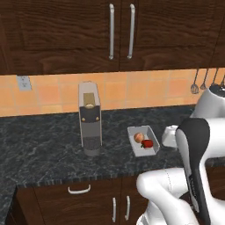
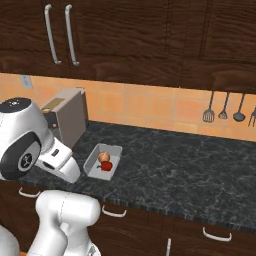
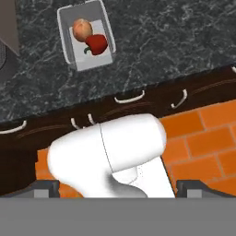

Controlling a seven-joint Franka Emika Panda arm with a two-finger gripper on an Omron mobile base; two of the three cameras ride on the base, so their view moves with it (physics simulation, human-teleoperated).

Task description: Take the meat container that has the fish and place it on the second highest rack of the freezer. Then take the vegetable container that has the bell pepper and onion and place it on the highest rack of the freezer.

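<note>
Item: vegetable container (image 1: 143,140). Shallow grey-white tray, open top, resting flat on the dark speckled counter (image 1: 44,154), near its front edge. Just beside it to the left in the left base view stands a tall grey coffee machine (image 1: 90,118), apart from the tray.

Contents: onion (image 3: 82,29), round and tan, toward the back of the tray; bell pepper (image 3: 96,44), glossy red with a green stem, touching or all but touching the onion on the front side. Both lie loose inside the walls.

Item: gripper (image 3: 118,188). Two dark tips show at the bottom corners of the hand view, set wide apart with nothing between them but the robot's own body; the pincer appears open and empty. It sits high and well back from the counter, looking down over the drawer fronts and orange floor tiles.

Surroundings: dark wood cabinets above and below, orange tile backsplash, utensils hanging at right (image 2: 223,107).

Step in hand, as judged: the second half of the task, the approach to the vegetable tray; no fish tray lies on this counter.

Next move calls for: carrying the hand forward and down over the tray, aligning the fingers across one wall or rim, clear of the pepper and onion, and keeping the tray level once lifted.
</note>
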